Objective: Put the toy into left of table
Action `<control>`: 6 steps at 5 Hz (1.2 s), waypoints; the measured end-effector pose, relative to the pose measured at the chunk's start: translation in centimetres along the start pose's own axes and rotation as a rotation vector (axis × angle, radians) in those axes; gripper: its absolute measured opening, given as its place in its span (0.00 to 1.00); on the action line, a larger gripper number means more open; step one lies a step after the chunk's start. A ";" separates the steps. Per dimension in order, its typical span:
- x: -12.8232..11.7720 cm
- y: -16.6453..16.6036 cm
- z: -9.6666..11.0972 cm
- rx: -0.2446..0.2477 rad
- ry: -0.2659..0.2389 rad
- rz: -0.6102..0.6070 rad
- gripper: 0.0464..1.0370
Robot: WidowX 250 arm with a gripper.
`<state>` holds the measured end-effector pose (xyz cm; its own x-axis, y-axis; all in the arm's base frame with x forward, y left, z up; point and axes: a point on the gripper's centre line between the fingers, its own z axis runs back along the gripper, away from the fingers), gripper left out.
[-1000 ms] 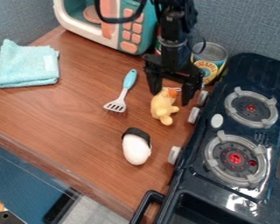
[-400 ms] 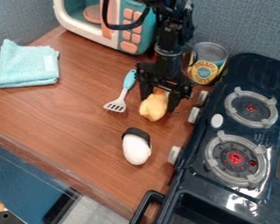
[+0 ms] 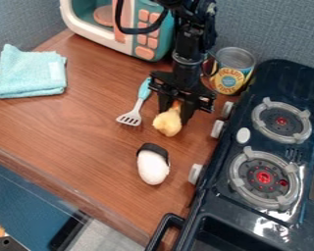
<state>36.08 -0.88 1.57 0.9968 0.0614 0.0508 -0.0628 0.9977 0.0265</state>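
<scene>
The toy is small and yellow, like butter. It looks soft and plump, with round, bumpy sides. A bit of orange peeks out near its top. Much of its top part is hidden. The toy is tipped a little, with the orange bit up and to the right and the fat yellow part down and to the left. It is at the right part of the brown table, well apart from the long edge at the lower left. It is hard to tell if its bottom touches the wood.
</scene>
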 end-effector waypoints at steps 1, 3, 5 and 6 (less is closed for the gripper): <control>0.0 -0.1 1.1 -0.013 -0.031 -0.012 0.39; -2.3 4.4 5.6 -0.006 -0.094 0.065 0.39; -8.2 11.4 4.8 0.012 -0.061 0.191 0.39; -10.9 13.5 2.6 0.024 -0.065 0.221 0.39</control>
<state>24.27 11.86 3.93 0.9537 0.2751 0.1219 -0.2808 0.9592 0.0319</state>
